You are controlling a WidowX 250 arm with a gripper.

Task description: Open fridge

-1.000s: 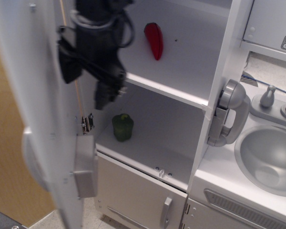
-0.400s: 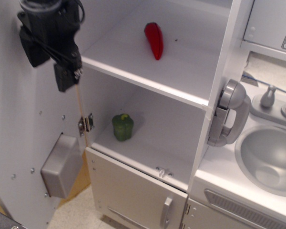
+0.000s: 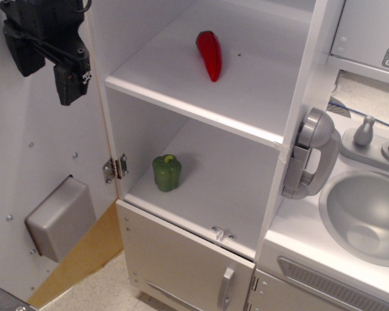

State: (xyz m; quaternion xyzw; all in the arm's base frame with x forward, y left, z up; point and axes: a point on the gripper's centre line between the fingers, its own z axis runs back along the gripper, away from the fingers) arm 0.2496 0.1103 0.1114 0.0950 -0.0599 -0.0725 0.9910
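Note:
The white fridge [image 3: 201, 97] stands open. Its large door [image 3: 39, 162] is swung wide to the left, and I see its inner face with the grey back of the dispenser recess [image 3: 59, 217]. The door's handle is hidden. Two white shelves show inside. My black gripper [image 3: 68, 87] hangs at the top left, in front of the door's inner face and beside its hinge edge. Its fingers [image 3: 71, 81] point down and are wide open with nothing between them.
A red pepper [image 3: 210, 54] lies on the upper shelf and a green pepper [image 3: 166, 172] stands on the lower shelf. A grey phone handset [image 3: 309, 155] hangs on the fridge's right side. A smaller lower door [image 3: 181, 265] is shut below. A sink [image 3: 366, 210] is at the right.
The large door has swung further open to the left. My gripper has moved up and to the left with it, out of the fridge's front opening.

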